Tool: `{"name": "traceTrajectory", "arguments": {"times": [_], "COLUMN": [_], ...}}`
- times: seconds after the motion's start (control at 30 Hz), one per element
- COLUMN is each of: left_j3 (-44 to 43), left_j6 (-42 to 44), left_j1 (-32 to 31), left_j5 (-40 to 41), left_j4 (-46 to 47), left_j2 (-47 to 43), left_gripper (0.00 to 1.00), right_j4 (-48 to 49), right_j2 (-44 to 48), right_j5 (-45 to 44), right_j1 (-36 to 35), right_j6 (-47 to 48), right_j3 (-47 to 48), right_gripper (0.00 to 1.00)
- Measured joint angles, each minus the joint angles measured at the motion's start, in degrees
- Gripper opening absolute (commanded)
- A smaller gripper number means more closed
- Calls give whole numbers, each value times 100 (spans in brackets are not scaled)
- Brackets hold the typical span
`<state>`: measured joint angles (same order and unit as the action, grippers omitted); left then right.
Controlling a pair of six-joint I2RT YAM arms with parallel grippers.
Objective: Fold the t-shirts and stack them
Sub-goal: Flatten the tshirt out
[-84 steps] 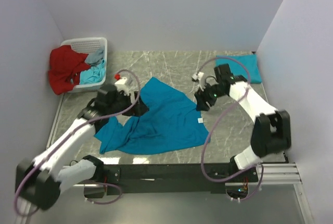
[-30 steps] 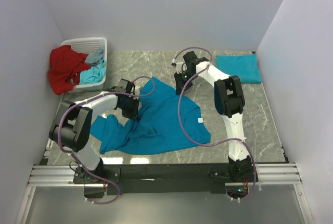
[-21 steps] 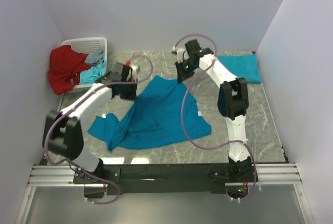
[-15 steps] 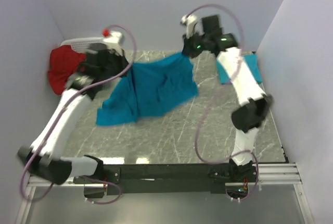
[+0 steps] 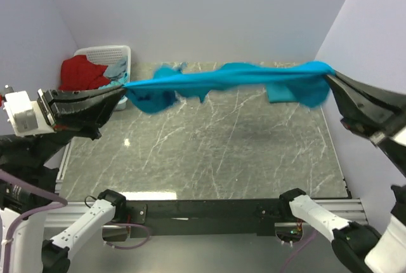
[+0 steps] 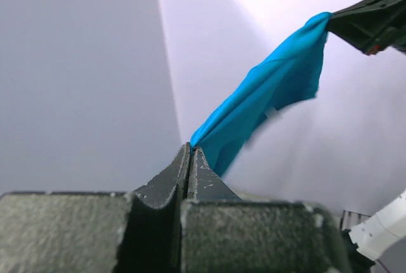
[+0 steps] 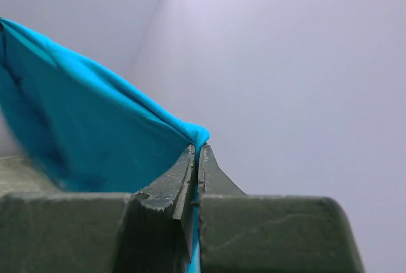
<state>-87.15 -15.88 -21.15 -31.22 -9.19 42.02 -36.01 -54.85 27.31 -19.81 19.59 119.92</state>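
A teal t-shirt [image 5: 235, 77] is stretched taut in mid-air above the tabletop [image 5: 209, 152]. One end is pinched by the left hand [image 5: 119, 92], the other by the right hand [image 5: 331, 79].

Both arms on my feeds are white shells with black joints. The left arm [image 5: 79, 228] trails a purple cable [image 5: 60, 201]. The left gripper [image 5: 119, 91] and right gripper [image 5: 330, 77] share dark, rough-textured fingers tapering to thin tips, and a white block [image 5: 19, 113] caps the left wrist.
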Motion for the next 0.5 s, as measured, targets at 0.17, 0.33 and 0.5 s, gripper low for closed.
{"name": "traceTrajectory", "arguments": {"times": [0.17,0.33,0.5], "left_j3": [417,1193,1504], "left_j6": [-28,221,24], "left_j1": [-2,13,323], "left_j5": [-146,815,1165], "left_j4": [201,155,328], "left_j2": [24,726,2964], "left_gripper": [0,0,0], "right_j4": [317,1029,1558], "right_j2": [382,-186,-2009], "right_j5": [-435,-1106,-981], "right_j1": [107,715,1513], "right_j6": [42,-81,-516], "right_j3": [-1156,-3049,-3571], "right_gripper": [0,0,7]}}
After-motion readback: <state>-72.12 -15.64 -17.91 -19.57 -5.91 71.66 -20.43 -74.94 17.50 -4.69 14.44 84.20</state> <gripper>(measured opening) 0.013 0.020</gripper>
